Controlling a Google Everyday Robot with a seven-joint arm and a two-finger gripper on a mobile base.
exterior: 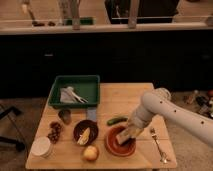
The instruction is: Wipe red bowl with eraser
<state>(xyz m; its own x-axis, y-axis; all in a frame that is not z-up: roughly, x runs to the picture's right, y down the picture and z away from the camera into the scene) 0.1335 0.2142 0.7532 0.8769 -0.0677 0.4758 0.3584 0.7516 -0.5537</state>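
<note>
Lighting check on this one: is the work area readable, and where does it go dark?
Camera view: warm, dim light on the wooden table; the cabinets behind are nearly black; the white arm is the brightest thing; the gripper hovers just above the red bowl, whose inside under it looks shaded.
</note>
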